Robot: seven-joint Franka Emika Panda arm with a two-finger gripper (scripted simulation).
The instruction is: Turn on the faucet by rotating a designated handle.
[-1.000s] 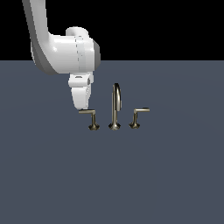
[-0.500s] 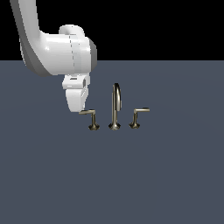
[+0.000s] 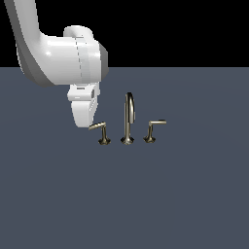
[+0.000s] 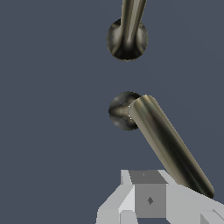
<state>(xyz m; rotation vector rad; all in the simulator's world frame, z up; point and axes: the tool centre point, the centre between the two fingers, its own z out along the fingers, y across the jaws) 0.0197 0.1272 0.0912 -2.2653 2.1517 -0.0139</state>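
Note:
The brass faucet stands mid-scene: a tall arched spout (image 3: pixel 129 116) between two short L-shaped levers. The handle (image 3: pixel 99 129) on the exterior view's left has its thin bar pointing at my gripper (image 3: pixel 82 121), which hangs just beside the bar's free end, touching or nearly so. The twin lever (image 3: pixel 154 128) stands untouched on the exterior view's right. In the wrist view the handle's bar (image 4: pixel 168 144) runs from its round foot (image 4: pixel 121 111) down to my gripper (image 4: pixel 149 202), and the spout's foot (image 4: pixel 127 40) lies beyond. The fingers look pressed together with nothing between them.
The faucet pieces stand on a flat dark grey-blue surface (image 3: pixel 146 194). My bulky white arm (image 3: pixel 63 61) leans in from the exterior view's upper left, above and beside the left lever.
My gripper has shifted toward the exterior view's left and a little lower. The left handle's bar now sits slightly slanted, its free end turned from where it was.

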